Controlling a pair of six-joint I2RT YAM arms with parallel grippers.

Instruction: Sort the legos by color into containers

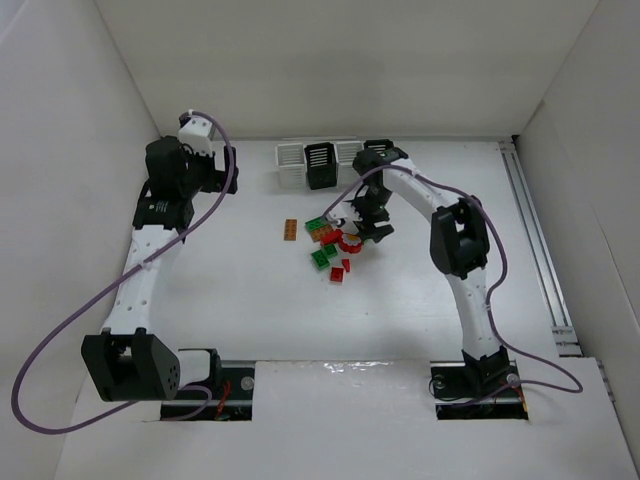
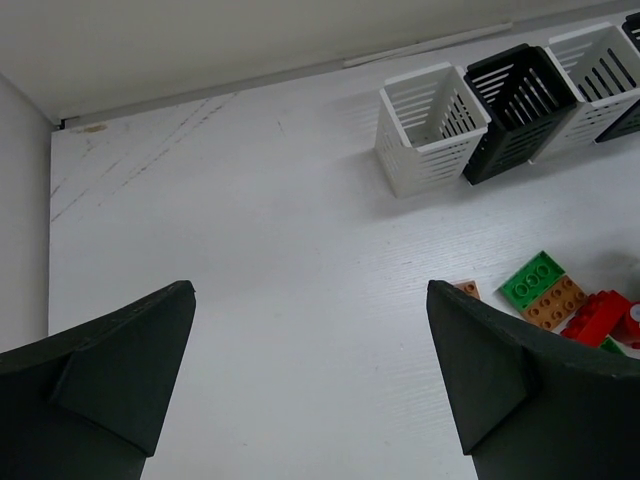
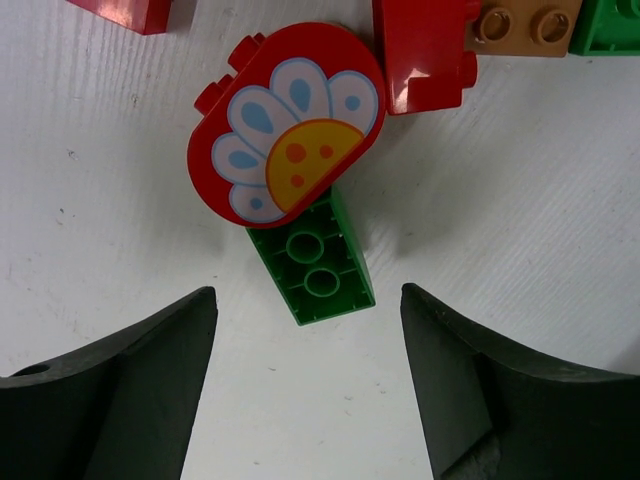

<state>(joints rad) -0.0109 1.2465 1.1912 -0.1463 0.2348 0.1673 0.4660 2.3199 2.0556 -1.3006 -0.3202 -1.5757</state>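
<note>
- R pincer (image 3: 308,340) open, jaws straddling green lego (image 3: 312,265) on the surface (image 3: 90,230); its far end looks tucked under red flower piece (image 3: 285,125).
- Go lower, square up w/ its tilt, pinch long sides only, stay off red flower piece.
- L pincer (image 2: 310,300) open, idle, away from pile.

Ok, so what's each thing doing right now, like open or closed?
Flower brick: picture side up, loose.
Green brick: flat on table, partly hidden by flower brick.
Right tool: open, empty, above green brick.
Left tool: open, empty.
White bin: upright, looks empty.
Black bin: upright.
</note>
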